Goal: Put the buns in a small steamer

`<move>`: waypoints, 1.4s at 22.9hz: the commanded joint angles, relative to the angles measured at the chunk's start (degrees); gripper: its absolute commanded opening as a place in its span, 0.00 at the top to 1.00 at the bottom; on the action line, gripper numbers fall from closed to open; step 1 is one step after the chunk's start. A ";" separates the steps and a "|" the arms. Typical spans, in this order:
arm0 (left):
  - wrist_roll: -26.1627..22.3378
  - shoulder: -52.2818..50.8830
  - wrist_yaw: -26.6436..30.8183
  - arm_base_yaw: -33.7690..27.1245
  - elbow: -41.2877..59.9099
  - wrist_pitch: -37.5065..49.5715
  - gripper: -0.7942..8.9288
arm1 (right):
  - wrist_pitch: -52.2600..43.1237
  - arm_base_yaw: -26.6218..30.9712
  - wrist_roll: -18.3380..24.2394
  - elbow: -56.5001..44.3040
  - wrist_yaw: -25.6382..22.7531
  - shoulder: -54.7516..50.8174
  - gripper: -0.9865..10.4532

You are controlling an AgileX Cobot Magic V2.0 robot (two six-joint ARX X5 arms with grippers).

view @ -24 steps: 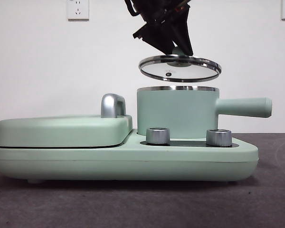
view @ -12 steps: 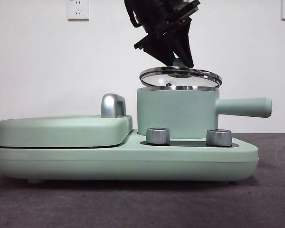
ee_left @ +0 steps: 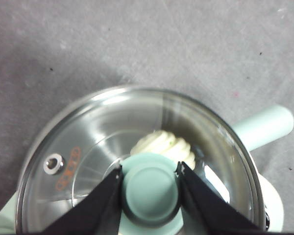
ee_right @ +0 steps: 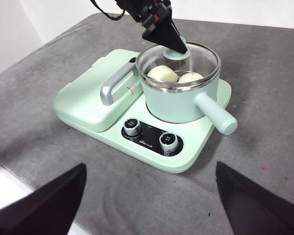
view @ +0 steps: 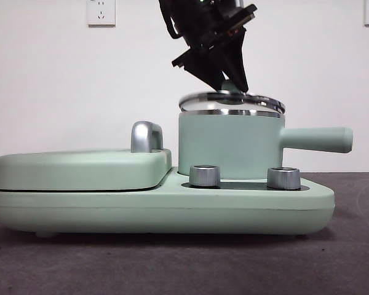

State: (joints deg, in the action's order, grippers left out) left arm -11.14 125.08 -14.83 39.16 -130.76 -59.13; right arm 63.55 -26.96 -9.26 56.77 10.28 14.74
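- Left gripper (ee_left: 150, 188): two matte black jaws, wedge-shaped, tapering towards the tips.
- Black cable looped above those jaws.
- Right gripper (ee_right: 149, 188): black, triangular jaws.

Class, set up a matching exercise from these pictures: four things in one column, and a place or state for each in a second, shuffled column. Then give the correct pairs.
Column 1
1. lid
2. buns
3. left tool
4. right tool

Column 2
A. inside the small steamer
B. shut on the lid's green knob
C. open, away from the appliance
D. on the steamer's rim, tilted

Pairs: 1-D, 2-A, 3-B, 4-C
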 commanded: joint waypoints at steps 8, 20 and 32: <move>-0.28 3.96 1.57 1.40 -1.49 -4.42 0.58 | -0.50 -0.33 -0.42 0.33 -0.15 0.00 0.55; -1.03 3.76 3.48 1.46 -1.97 -3.91 0.41 | -0.52 -0.33 -0.42 0.33 -0.17 0.00 0.55; 5.46 -20.24 3.43 1.31 -4.92 -18.71 0.18 | -0.55 -0.33 -0.42 0.33 -0.17 0.02 0.55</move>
State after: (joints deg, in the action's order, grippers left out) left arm -6.52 102.96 -11.09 39.90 -134.19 -78.04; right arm 63.57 -26.96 -9.28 56.77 10.31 14.74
